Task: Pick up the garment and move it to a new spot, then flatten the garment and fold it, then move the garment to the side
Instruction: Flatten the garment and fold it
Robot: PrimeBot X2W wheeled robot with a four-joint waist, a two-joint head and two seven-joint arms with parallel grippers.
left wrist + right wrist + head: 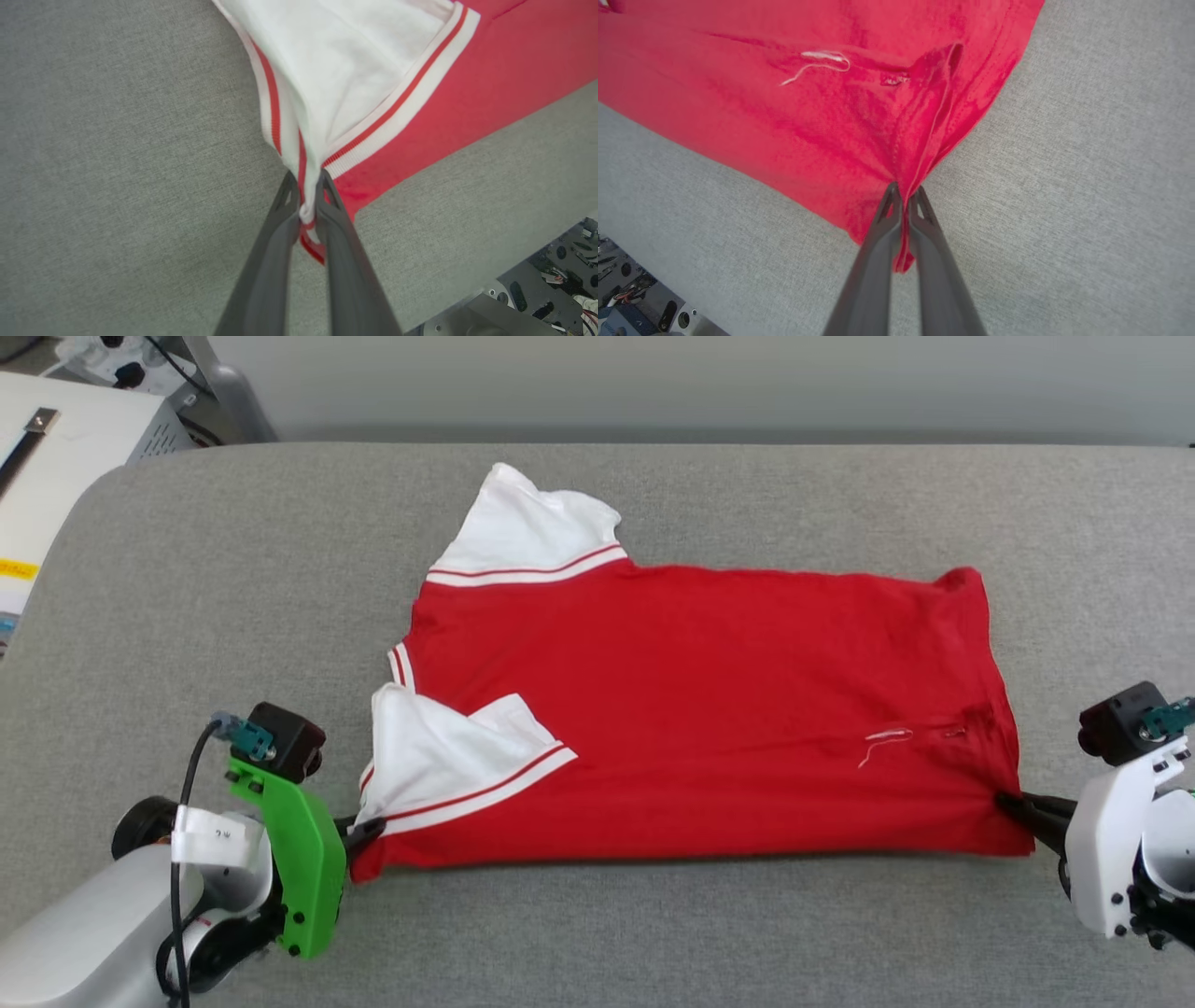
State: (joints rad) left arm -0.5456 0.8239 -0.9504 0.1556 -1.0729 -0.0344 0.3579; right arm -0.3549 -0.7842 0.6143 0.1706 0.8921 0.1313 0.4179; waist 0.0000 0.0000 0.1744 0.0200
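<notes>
A: Where's the garment (709, 709) rn?

B: Spread over the grey table (653, 933), near edge held up off it, about mid-surface. Long axis runs L–R across the head view, w/ neck + white sleeves at the robot's left and hem at its right. Near sleeve (457, 756) is folded in over the red body. Far sleeve (527, 527) sticks out twd the back.

A: Grippers?

B: Both clamped on cloth. L gripper (364, 829) pinches the near-left corner by the shoulder; its wrist view shows striped trim squeezed btwn the fingers. R gripper (1013, 801) is closed tight on the near-right hem corner, red fabric bunched at the tips.

A: Which way's the shirt from them?

B: Ahead of both, i.e. away from the robot, and stretched btwn them. Each arm has its own end of the near edge, so no crossing needed. That edge looks fairly straight, tip to tip.

A: Next move, imo?

B: Prob carry that raised edge fwd over the body, or drag the lot. Can't say which. Either way both arms should travel together along the short axis, or the edge skews.

A: Any brand or text?

B: None legible on the shirt, just a loose white thread (882, 742) near the hem. Small white tag (210, 835) on the L arm has marks, too small to read. Yellow label (17, 569) at far left is unreadable too.
</notes>
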